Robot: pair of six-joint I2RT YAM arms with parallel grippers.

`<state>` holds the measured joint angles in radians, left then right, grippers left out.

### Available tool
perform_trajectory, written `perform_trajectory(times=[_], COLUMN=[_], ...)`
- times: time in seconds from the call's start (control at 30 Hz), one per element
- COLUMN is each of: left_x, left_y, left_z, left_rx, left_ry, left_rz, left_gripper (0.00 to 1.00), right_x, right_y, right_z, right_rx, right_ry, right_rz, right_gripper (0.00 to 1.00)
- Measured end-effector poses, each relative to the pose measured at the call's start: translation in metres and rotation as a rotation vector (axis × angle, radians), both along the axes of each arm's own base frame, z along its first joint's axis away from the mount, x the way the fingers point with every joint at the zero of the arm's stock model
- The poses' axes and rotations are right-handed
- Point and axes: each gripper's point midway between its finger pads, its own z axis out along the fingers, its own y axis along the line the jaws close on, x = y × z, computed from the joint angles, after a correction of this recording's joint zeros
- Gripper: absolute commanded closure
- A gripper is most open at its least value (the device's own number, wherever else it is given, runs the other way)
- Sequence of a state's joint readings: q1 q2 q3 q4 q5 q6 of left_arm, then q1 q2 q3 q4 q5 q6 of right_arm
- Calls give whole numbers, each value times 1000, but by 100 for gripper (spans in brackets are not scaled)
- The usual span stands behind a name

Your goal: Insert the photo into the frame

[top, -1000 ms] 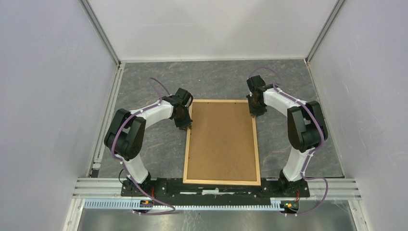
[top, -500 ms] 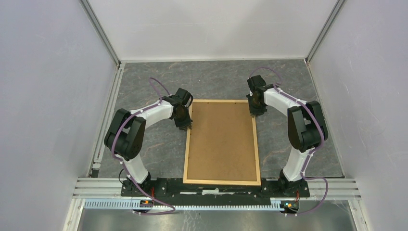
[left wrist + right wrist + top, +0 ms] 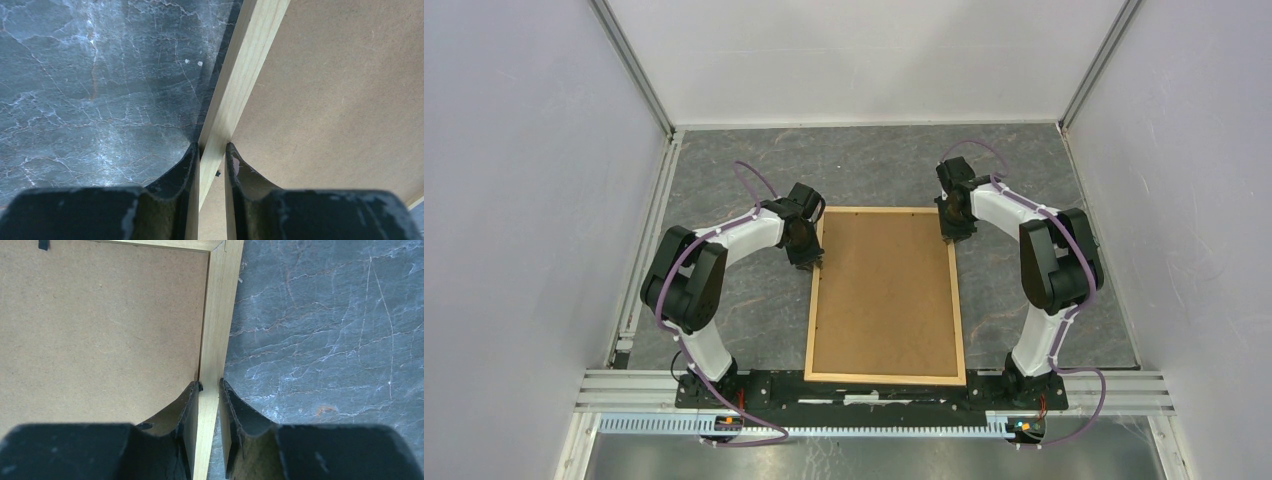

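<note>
The frame (image 3: 810, 330) lies flat on the grey bench (image 3: 744, 170), between the two arms. A brown board (image 3: 884, 295) fills the inside of it. The photo does not show in any view. It may be under the board, but I cannot tell.

The left jaws pinch the left wood strip near the far corner, with one finger outside the strip and one on the board side. The right jaws pinch the right wood strip the same way, just short of the far right corner.

The frame looks light, but it is big and its strips are thin. It could twist if only one side goes up, so holding both long sides at once looks like a good way. The wood is smooth and might slip from a loose pinch. I think the board may sit loose and could drop out if the frame tips.
</note>
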<state>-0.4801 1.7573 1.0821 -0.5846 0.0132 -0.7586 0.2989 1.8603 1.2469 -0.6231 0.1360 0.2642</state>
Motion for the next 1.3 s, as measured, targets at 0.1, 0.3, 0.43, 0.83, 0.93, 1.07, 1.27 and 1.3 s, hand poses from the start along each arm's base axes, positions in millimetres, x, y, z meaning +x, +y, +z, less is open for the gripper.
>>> perform_trajectory(times=[0.1,0.3,0.43,0.83,0.93,1.07,1.27,1.3], left_x=[0,0,0,0,0,0,0,0], left_y=[0,0,0,0,0,0,0,0], left_z=[0,0,0,0,0,0,0,0], left_rx=[0,0,0,-3,-3,-3,-3,-3], left_ry=[0,0,0,1,1,1,1,1], left_rz=[0,0,0,-2,-2,-2,-2,-2], left_gripper=[98,98,98,98,98,98,98,98], right_x=[0,0,-1,-3,-7,-8,0,2], right_y=[0,1,3,6,3,0,-4,-5], right_z=[0,-1,-5,-4,-4,-3,5,7], right_rx=[0,60,147,197,194,186,183,183], right_ry=[0,-9,-10,7,24,37,19,14], right_rz=[0,-6,-9,11,10,6,-2,-2], right_gripper=[73,70,67,62,62,64,64,64])
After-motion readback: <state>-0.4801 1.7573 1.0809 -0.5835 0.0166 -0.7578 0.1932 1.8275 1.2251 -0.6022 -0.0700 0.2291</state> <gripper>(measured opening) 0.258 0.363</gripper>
